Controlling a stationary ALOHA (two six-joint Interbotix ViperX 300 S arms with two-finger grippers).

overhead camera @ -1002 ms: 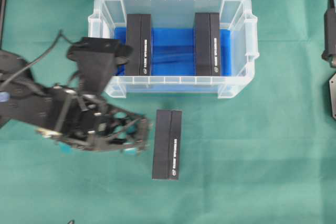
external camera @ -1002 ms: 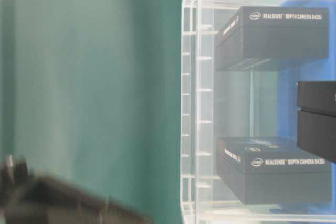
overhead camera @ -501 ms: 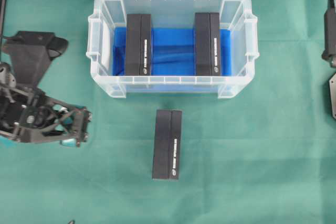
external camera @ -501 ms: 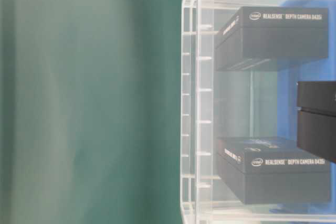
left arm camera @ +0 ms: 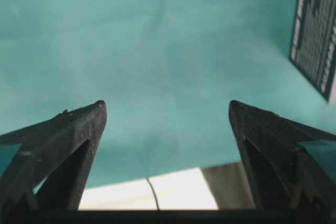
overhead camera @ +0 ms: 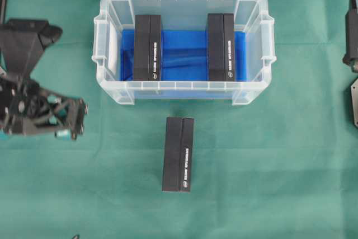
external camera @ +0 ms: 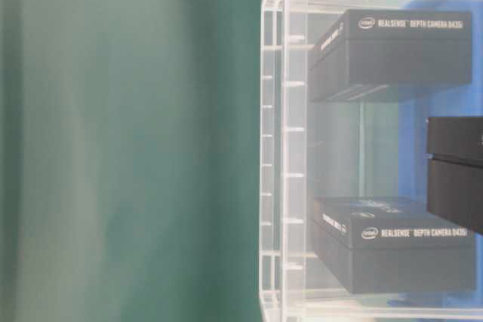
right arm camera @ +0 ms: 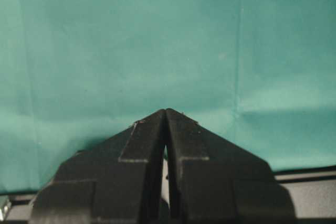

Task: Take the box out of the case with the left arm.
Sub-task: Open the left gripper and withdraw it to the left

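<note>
The left arm [overhead camera: 25, 82] is running off the overhead view's left edge, so only its head and fingers [overhead camera: 64, 134] are showing. At the right edge, the right arm [overhead camera: 352, 54] is showing only as a dark sliver. In the table-level view the case [external camera: 279, 148] is being cut by the top, bottom and right edges, and the loose box [left arm camera: 317, 30] is being clipped at the left wrist view's right edge.

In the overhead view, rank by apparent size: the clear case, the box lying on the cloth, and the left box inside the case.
1. The case, by far the largest.
2. The box on the cloth and the left box in the case look about alike. The one in the case stands at a different height from the camera, so I will not rank them.
</note>
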